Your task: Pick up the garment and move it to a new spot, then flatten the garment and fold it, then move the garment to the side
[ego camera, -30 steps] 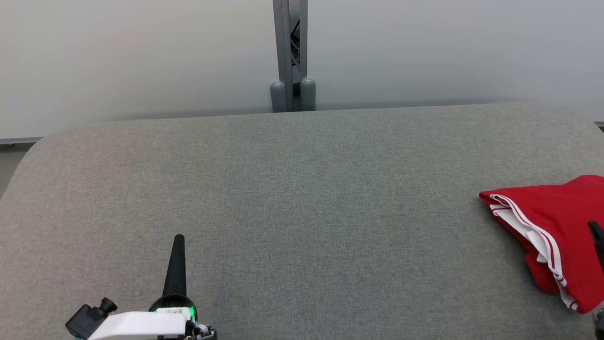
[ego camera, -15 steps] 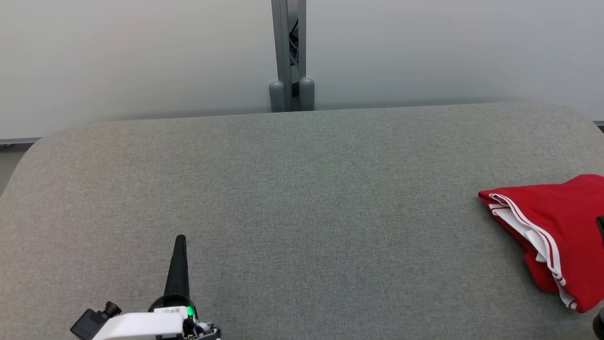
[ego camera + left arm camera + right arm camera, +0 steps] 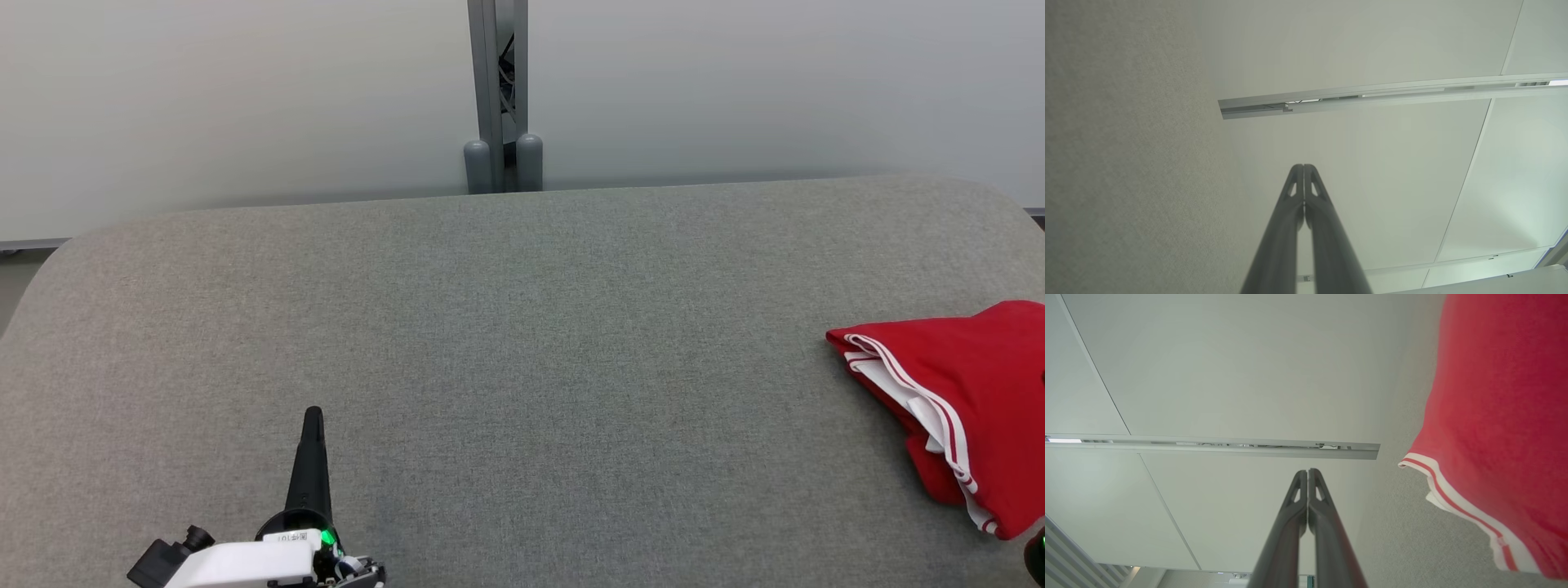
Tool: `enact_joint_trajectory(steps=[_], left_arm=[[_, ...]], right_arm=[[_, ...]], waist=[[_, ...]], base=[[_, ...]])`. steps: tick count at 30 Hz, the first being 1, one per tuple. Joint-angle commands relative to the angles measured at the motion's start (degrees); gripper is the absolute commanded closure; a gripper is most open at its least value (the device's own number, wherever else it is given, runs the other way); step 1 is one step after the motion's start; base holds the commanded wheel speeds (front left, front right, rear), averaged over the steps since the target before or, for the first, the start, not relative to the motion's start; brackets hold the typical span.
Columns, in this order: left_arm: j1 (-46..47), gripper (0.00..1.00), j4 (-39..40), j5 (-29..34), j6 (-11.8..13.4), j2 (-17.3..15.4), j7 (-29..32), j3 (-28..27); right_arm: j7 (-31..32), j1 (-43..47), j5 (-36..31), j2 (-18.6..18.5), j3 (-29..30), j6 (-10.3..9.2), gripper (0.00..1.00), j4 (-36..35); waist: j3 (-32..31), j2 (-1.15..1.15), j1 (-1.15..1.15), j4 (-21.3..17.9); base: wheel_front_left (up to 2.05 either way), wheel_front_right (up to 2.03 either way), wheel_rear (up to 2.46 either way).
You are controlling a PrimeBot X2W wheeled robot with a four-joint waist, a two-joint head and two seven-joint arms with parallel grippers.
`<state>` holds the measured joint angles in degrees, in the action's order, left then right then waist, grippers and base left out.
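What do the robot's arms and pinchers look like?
The left gripper has two long, thin, dark grey fingers that taper to a point, with little triangle holes near the tips. Behind it are a green light, a small white label, a white forearm and a black plug. The right gripper has the same fingers.

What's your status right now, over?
Left gripper shut, empty. Right gripper shut, empty, beside red garment, not touching. Garment looks folded, lying at right side of table. Nothing in the way.
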<state>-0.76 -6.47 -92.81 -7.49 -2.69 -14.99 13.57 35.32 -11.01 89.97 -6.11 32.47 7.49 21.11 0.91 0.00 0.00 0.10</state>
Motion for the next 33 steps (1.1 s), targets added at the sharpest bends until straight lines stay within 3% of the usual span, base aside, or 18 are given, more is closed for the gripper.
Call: enact_joint_trajectory(steps=[1, 33], left_arm=[[-0.17, 1.0, 0.09, -0.04, -0.21, -0.18, -0.03, -0.28], [-0.17, 1.0, 0.11, -0.05, -0.21, -0.18, -0.02, -0.29]], right_arm=[[0.35, -0.37, 0.24, -0.36, 0.12, 0.0, 1.0, 0.05], [0.44, -0.38, 0.12, -0.29, 0.21, 0.0, 1.0, 0.03]], waist=[[0.0, 0.0, 0.0, 0.0], [0.0, 0.0, 0.0, 0.0]], base=[[0.0, 0.0, 0.0], [0.0, 0.0, 0.0]])
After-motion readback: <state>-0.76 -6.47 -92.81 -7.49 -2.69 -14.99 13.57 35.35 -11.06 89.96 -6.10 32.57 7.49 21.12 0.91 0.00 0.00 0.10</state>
